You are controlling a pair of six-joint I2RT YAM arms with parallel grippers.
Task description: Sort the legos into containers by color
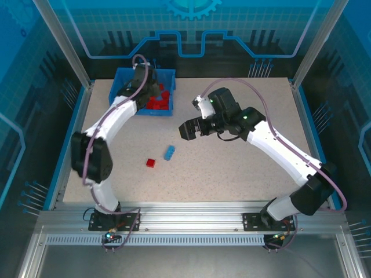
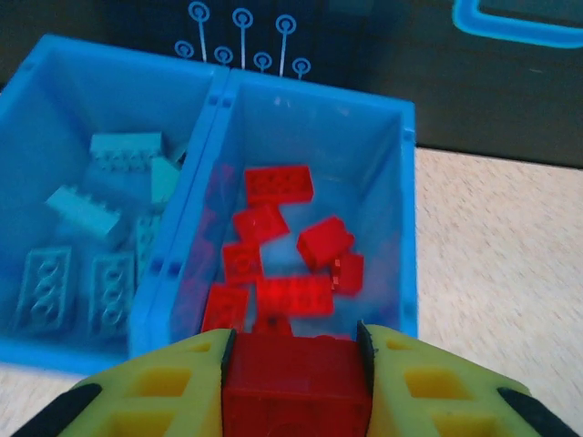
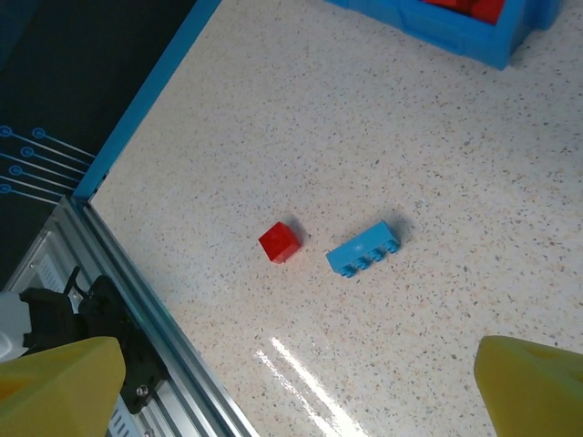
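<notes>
Lego (image 2: 296, 390) between pads (image 2: 173, 387) of left tool (image 2: 296, 360)

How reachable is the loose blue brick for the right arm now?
Probably yes: the right gripper is open and empty, and the blue brick lies in the open below it, apart from the red brick.

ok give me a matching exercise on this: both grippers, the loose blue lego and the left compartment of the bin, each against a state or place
Things:
1 left gripper
2 right gripper
3 loose blue lego
4 left compartment, as the left wrist view shows it

States or places:
A open, above the table
B holds light blue legos
C shut on a red lego
D lying on the table beside a small red lego

Pairs: 1-C, 2-A, 3-D, 4-B
</notes>
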